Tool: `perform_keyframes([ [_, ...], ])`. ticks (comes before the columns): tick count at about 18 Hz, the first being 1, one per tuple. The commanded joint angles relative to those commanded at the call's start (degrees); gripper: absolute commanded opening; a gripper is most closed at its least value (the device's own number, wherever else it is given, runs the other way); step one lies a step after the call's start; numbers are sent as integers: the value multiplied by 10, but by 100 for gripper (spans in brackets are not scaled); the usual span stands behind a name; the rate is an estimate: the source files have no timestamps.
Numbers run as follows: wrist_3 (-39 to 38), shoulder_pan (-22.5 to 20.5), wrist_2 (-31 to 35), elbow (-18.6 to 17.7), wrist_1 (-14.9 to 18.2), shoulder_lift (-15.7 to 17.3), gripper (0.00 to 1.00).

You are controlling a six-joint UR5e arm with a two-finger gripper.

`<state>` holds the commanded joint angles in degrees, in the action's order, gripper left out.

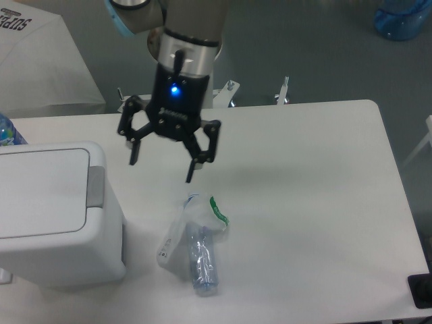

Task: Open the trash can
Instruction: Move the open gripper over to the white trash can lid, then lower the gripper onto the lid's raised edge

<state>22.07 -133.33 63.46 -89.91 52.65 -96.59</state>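
The trash can (47, 216) is a boxy white bin at the left edge of the table, its flat lid panel (40, 192) lying closed. A grey tab (96, 186) sits at the lid's right edge. My gripper (162, 172) hangs open above the table, a short way right of the tab and slightly higher in the picture. Nothing is between its black fingers (192, 169).
A crushed clear plastic bottle (201, 255) with a torn white and green label lies on the white table (304, 189) just below the gripper. A blue bottle top (8, 131) shows at the left edge behind the bin. The table's right edge runs near x 600.
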Motion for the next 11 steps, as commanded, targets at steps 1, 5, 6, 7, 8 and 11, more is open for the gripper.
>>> perform_keyframes([
  [1, -6, 6, 0, 0, -3, -4, 100],
  [5, -45, 17, 1, -4, -4, -11, 100],
  [6, -48, 18, 1, -4, -4, -13, 100],
  [7, -48, 18, 1, -4, -4, -14, 100],
  [8, -48, 19, 1, -5, -4, -14, 100],
  [11, -48, 19, 1, -15, -4, -14, 100],
])
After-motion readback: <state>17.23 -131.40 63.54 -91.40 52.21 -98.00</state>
